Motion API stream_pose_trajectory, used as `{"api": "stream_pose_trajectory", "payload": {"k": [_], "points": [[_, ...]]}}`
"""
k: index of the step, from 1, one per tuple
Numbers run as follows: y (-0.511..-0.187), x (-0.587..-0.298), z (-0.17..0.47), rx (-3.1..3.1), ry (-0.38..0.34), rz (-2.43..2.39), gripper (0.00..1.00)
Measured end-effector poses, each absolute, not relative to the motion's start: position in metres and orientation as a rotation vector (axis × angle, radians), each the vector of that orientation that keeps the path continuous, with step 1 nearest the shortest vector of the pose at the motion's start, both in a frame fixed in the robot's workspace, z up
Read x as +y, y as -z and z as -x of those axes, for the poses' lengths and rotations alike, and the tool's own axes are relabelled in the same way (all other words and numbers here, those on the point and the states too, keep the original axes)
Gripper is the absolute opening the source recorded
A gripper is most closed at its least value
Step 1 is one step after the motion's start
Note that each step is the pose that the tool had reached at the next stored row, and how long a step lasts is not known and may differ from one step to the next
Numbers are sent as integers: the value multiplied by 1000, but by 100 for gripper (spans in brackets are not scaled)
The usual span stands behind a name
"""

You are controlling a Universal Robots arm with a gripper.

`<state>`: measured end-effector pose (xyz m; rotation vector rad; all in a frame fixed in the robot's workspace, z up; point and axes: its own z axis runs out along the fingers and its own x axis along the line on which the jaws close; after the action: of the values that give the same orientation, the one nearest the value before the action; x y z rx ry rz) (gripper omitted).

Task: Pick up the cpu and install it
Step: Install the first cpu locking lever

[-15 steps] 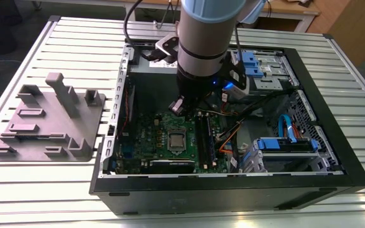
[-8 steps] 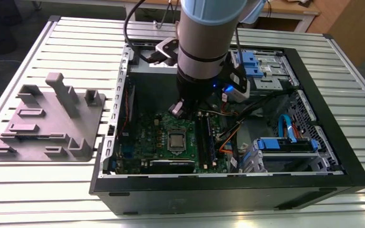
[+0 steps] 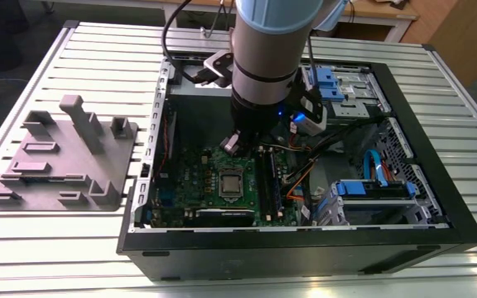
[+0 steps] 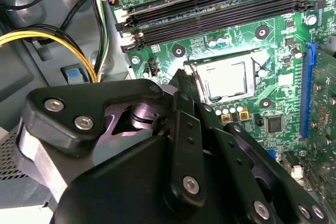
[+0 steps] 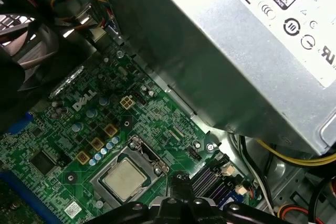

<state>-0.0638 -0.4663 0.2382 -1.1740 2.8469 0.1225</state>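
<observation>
— Black end effector point(image 4: 181, 81), foreground: what state?
— Pressed together, holding nothing. It hangs over the green motherboard point(image 4: 273, 51) inside the computer case point(image 3: 305, 248).
— And the cpu point(image 4: 223, 80)?
— Seated flat in the socket frame point(image 4: 255, 72), just beyond the end effector's tip, not gripped.

Robotics lab or workshop: slotted aluminium worktop point(image 3: 48, 248), open PC case point(image 3: 288, 251), grey fixture block point(image 3: 60, 161), robot arm point(image 3: 263, 62).

Open room above the cpu point(image 5: 123, 178); power supply point(image 5: 236, 51) and memory slots point(image 4: 210, 9) nearby.
</observation>
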Motion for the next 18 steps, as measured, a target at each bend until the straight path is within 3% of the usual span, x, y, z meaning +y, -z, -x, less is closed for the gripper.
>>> {"api": "stream_pose_trajectory", "payload": {"k": [6,18], "points": [[-236,-468,65,2860,-107,1152,10],[-230,-468,65,2917,-2,1080,10]]}}
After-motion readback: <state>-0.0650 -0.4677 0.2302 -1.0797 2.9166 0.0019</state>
